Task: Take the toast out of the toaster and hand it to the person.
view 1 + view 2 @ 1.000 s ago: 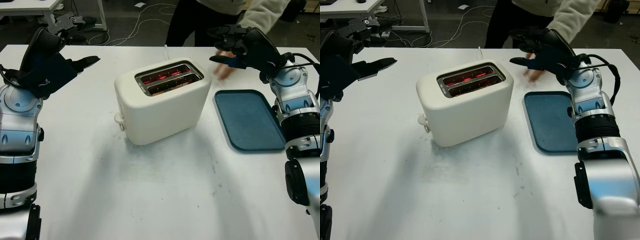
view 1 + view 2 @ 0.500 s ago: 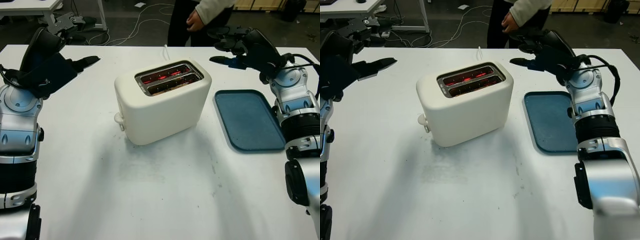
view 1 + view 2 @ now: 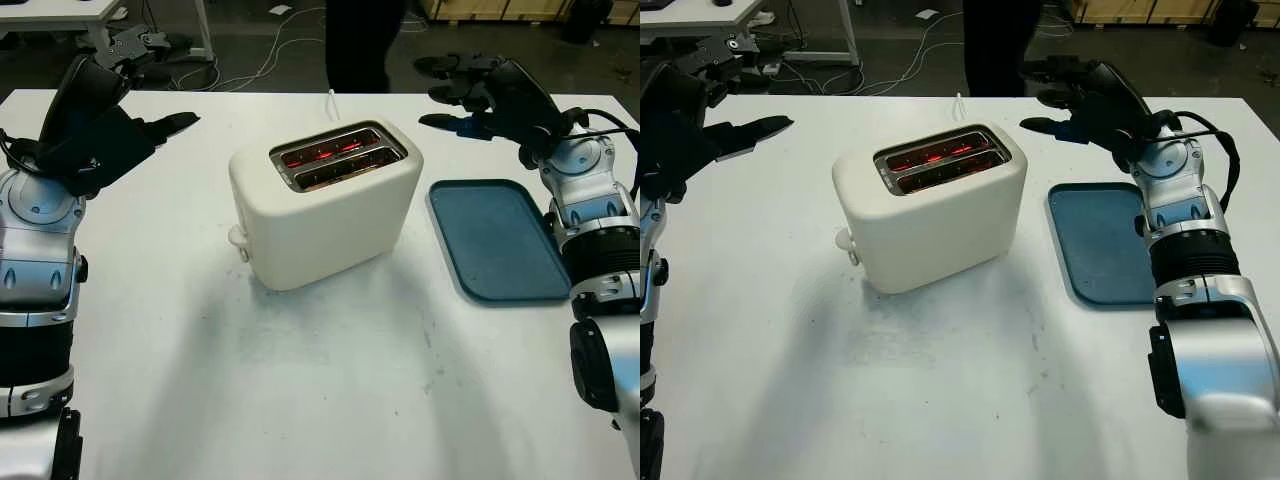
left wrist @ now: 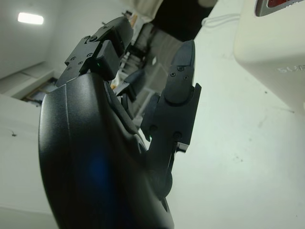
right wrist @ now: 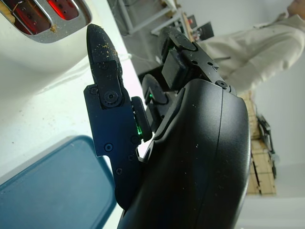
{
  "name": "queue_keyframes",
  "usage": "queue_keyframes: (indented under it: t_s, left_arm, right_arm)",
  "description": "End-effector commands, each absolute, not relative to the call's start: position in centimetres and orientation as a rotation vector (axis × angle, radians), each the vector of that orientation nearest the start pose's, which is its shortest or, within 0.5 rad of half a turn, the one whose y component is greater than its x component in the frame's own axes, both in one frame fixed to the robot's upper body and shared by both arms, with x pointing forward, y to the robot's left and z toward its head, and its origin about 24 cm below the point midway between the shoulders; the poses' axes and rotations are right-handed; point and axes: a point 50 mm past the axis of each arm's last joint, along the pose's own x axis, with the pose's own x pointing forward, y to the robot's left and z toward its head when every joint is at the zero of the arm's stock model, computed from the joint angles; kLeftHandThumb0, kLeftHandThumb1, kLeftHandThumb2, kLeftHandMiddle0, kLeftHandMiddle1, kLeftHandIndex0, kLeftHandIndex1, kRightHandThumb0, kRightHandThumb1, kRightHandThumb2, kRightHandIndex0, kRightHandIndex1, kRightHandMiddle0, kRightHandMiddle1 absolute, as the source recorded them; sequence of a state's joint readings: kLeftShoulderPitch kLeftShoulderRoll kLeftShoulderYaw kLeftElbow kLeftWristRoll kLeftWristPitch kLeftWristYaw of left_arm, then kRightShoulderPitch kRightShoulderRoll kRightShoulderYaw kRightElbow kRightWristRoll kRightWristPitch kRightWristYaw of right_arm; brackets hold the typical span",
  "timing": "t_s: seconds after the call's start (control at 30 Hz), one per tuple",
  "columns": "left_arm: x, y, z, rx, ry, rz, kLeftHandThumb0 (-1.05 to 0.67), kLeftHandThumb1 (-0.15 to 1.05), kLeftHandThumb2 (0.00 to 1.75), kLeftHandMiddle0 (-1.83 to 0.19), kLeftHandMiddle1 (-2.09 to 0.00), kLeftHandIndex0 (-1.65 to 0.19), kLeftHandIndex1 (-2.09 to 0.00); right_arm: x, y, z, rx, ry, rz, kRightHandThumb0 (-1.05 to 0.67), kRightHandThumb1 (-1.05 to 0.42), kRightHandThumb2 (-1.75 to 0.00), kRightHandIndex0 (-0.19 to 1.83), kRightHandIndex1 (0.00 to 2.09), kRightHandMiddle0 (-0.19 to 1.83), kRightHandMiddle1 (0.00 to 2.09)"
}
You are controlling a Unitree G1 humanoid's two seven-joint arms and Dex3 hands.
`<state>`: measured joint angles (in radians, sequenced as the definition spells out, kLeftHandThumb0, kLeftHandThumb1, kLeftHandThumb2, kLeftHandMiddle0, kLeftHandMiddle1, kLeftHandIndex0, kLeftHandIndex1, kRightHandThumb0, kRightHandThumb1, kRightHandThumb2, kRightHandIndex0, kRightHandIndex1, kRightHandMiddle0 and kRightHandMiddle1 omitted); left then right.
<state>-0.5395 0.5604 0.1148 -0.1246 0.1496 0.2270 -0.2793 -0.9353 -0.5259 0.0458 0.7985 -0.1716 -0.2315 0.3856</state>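
Both hands hang open above the white table [image 3: 300, 400], holding nothing: the left hand [image 3: 150, 90] off to the toaster's left, the right hand [image 3: 470, 95] beyond the blue tray [image 3: 497, 240]. Between them sits the cream toaster [image 3: 325, 205], slots glowing red; whether toast is inside, I cannot tell. A person [image 3: 360, 40] in a cream top and dark trousers stands behind.

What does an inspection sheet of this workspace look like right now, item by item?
Surface: white table, faint smudges in front of the toaster.
Job's things: cream toaster at the middle, both slots glowing red; toast itself cannot be made out.
Clutter: blue tray to the toaster's right, nothing on it.
Hands: left hand open, raised over the table's far left; right hand open, raised beyond the tray's far end.
Cables: white toaster cord runs off the far edge; loose cords on the floor behind.
Surroundings: person in dark trousers standing beyond the table; another table at far left.
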Motion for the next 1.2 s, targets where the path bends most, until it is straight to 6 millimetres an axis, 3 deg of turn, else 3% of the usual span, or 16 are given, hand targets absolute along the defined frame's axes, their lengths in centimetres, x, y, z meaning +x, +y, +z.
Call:
queue_keyframes:
  t_s: [0.0,1.17]
  left_arm:
    - [31.16,22.02,23.49,0.705,-0.372,-0.067,-0.28,0.92,0.05,-0.07,-0.95,-0.28,-0.45]
    - [31.32,21.7,23.64,0.699,-0.384,-0.081,-0.29,0.92,0.04,-0.06,-1.01,-0.27,-0.5]
  right_arm:
    - [39.2,-21.34,20.52,-0.712,-0.251,0.294,-0.56,-0.92,-0.09,0.55,0.0,0.53,0.0]
    - [39.23,-21.32,20.68,-0.725,-0.245,0.299,-0.57,-0.92,-0.1,0.54,0.0,0.52,0.0]
